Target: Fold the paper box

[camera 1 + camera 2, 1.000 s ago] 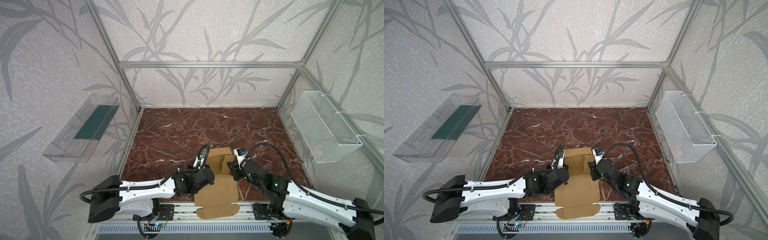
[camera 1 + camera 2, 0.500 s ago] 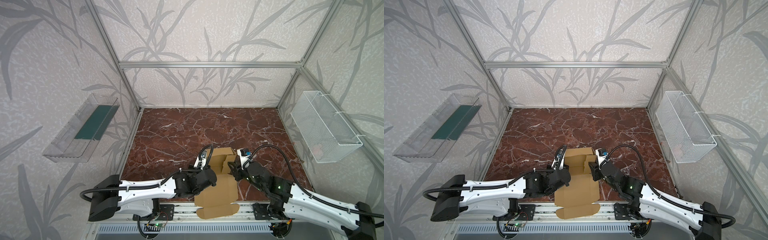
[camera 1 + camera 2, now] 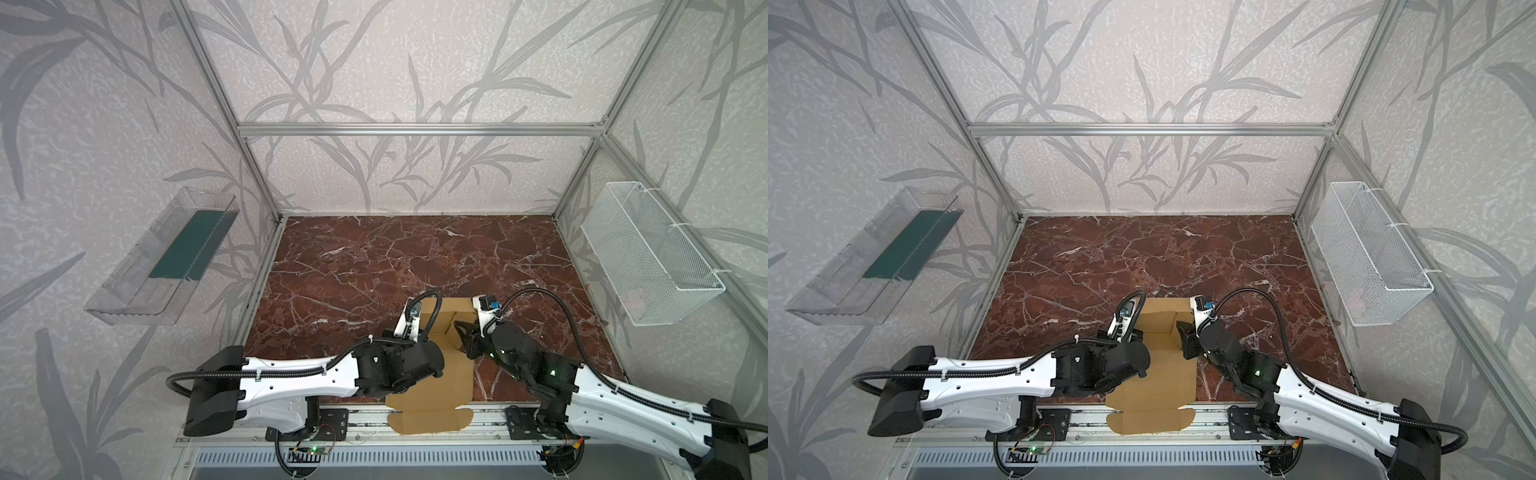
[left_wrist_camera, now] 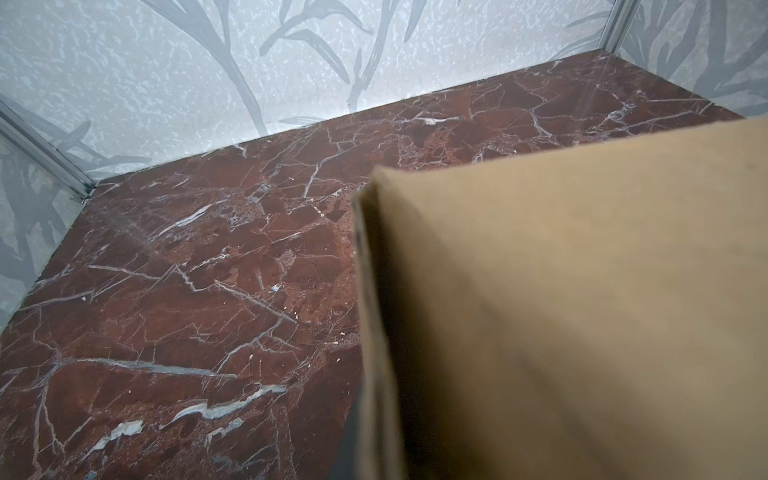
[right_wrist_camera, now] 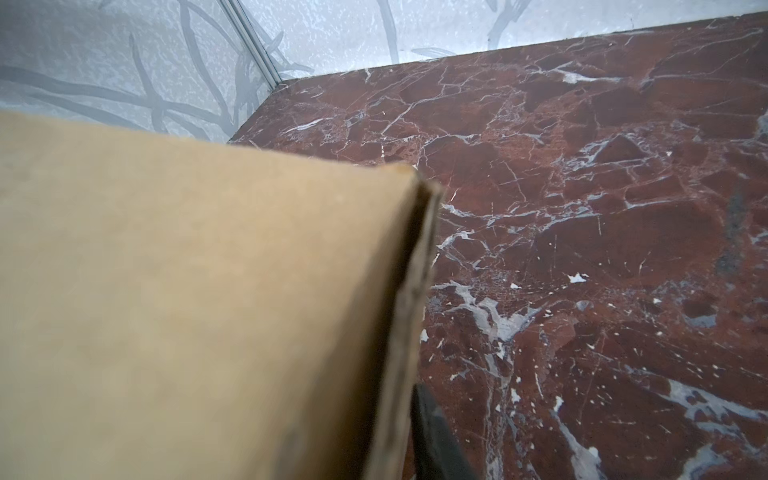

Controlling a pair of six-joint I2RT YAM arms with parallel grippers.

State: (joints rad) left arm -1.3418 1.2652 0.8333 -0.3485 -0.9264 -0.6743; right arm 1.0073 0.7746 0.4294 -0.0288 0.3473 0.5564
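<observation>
Clamping paper box (image 3: 453,382) wall, left pincer (image 3: 417,332) unmoved

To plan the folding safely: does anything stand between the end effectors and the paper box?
Nothing visible does. The left end effector and the right end effector sit right at opposite side walls of the paper box.

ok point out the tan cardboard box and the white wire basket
tan cardboard paper box (image 3: 451,390): in a top view, flat near panel
white wire mesh basket (image 3: 631,253): in a top view, long side wall
</observation>
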